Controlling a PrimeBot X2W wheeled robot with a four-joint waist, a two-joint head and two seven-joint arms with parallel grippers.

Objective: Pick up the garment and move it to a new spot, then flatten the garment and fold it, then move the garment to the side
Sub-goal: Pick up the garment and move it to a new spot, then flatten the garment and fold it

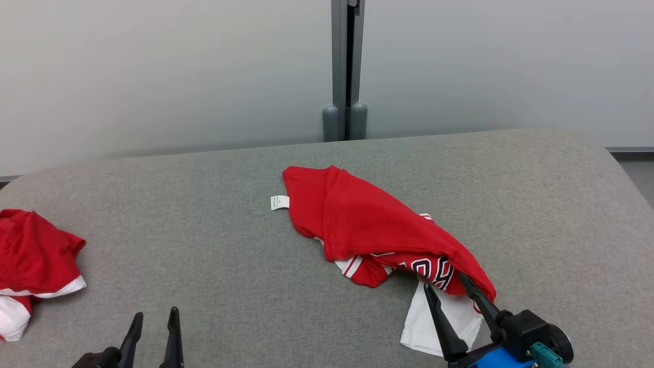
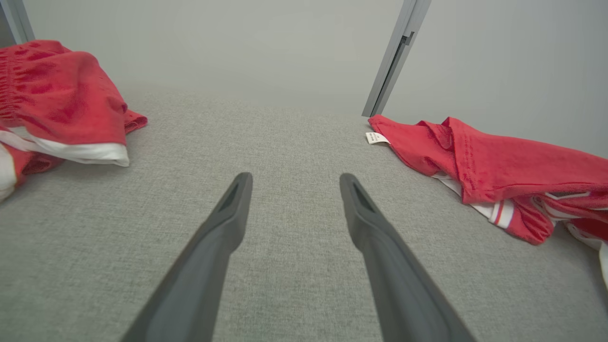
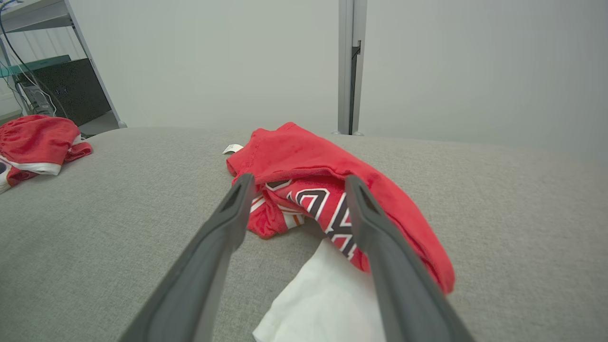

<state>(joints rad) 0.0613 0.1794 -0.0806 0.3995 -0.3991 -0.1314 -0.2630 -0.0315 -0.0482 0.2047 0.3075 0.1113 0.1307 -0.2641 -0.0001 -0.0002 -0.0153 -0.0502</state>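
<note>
Head view, from the left: a second red-and-white pile (image 1: 36, 255) lies at the left edge of the grey padded surface (image 1: 214, 266), well apart from the work. The left gripper (image 1: 156, 313) hovers near the front edge, its 2 fingers spread and holding nothing. Right of centre lies the garment (image 1: 368, 225), a crumpled red jersey doubled over itself. A small white label (image 1: 279, 202) pokes from its far-left end and a white panel (image 1: 439, 322) spills out toward the robot. The right gripper (image 1: 444, 282) sits at that near-right end, jaws wide apart and empty, 1 finger over the white panel and the other by the red hem; whether either touches cloth cannot be told. The step in hand looks like the first pickup. To do it well, the right gripper should probably close on the red outer layer together with what lies under it. Closing on the white panel alone would likely pull that panel out loose and leave the bundle behind. The left gripper would help most by reaching across to the label end, so the cloth lifts from 2 points. Left wrist view adds a gathered, elastic-looking edge on the left pile and the stitched seam along the garment's fold. Right wrist view shows more plainly the black-and-white lettering (image 3: 327, 209) framed between its fingers, and a shelf with a dark box (image 3: 66, 85) behind the left pile.
</note>
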